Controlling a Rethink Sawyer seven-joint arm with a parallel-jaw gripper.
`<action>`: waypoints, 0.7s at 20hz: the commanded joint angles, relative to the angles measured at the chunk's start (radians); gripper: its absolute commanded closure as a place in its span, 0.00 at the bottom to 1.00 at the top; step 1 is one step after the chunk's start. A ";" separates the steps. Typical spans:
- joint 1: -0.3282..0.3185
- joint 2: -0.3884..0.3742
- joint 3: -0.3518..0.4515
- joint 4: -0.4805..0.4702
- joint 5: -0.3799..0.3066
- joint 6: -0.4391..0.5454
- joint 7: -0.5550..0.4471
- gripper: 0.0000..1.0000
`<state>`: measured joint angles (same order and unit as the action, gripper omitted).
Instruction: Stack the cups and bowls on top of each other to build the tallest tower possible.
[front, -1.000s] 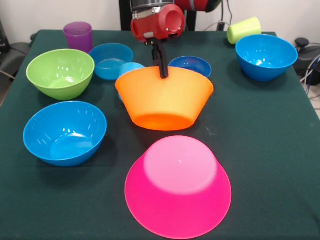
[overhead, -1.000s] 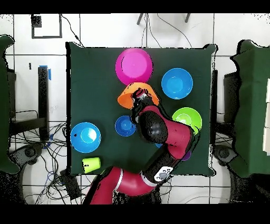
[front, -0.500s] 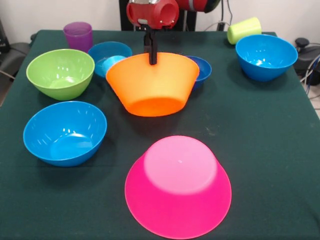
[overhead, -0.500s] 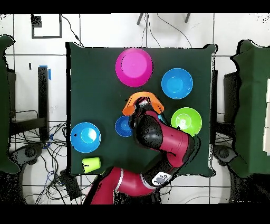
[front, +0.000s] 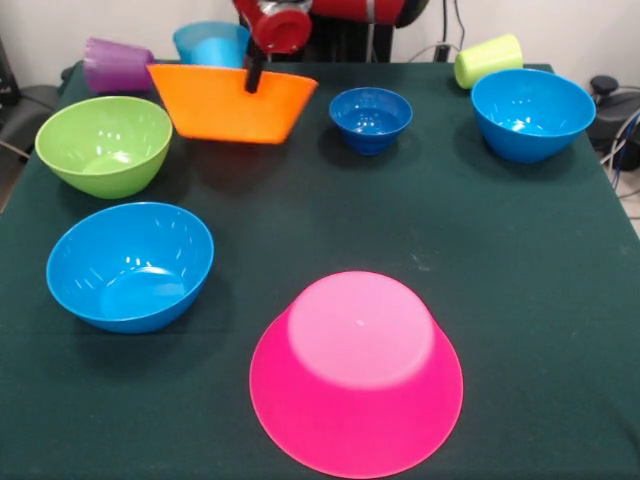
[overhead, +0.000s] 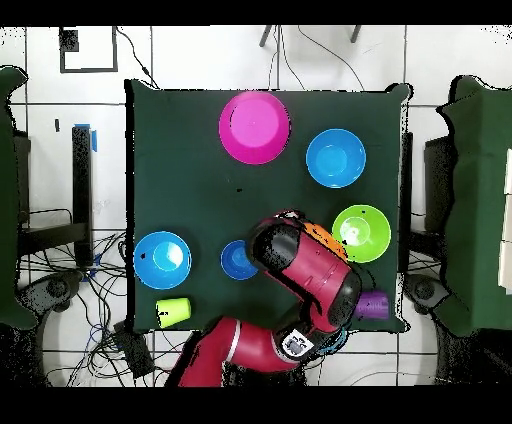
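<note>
The gripper (front: 253, 80) pinched the orange bowl (front: 228, 102) by its rim alone. Held so, it could tilt, slip, or knock the purple cup (front: 115, 65) lying beside it

The Sawyer arm (overhead: 305, 270) is built of thick, rounded glossy red segments joined by black bands and a large black domed joint cover. A small white label with dark markings sits on the red link near its base. In the front view, a red cylindrical wrist housing (front: 280, 25) carries a slim black finger (front: 254, 75).
</note>
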<state>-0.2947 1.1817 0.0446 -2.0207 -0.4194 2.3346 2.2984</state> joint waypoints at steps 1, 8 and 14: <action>-0.076 0.175 -0.084 -0.115 -0.321 0.405 -0.490 1.00; -0.340 0.093 -0.548 -0.138 -0.266 0.627 -0.366 1.00; -0.430 0.046 -0.660 -0.110 -0.021 0.646 -0.148 1.00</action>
<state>-0.6781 1.2296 -0.4317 -2.1185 -0.5408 2.8358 2.0997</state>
